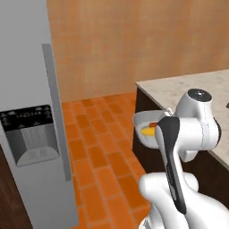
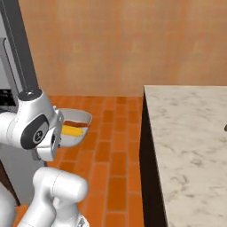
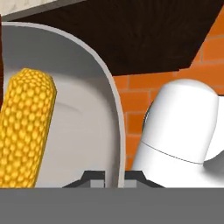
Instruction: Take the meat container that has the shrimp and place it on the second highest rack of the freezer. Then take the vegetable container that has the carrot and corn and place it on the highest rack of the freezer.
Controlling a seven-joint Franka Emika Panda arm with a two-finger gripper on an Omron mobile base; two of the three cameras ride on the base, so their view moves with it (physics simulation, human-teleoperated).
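Apparently end effector (image 3: 111, 177) clamps vegetable container (image 3: 83, 87) rim.

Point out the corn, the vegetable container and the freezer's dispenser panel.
corn (image 3: 24, 127): hand view, middle of the yellow cob.
vegetable container (image 2: 79, 116): right base view, its pale far rim.
dispenser panel (image 1: 30, 134): left base view, the recessed grey bay on the freezer (image 1: 22, 53) door.

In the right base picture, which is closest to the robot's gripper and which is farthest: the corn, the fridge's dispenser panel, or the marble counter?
1. The corn, in the pale dish the gripper holds by its rim.
2. The dispenser panel, at the left edge behind the arm.
3. The marble counter, across the brick floor to the right.
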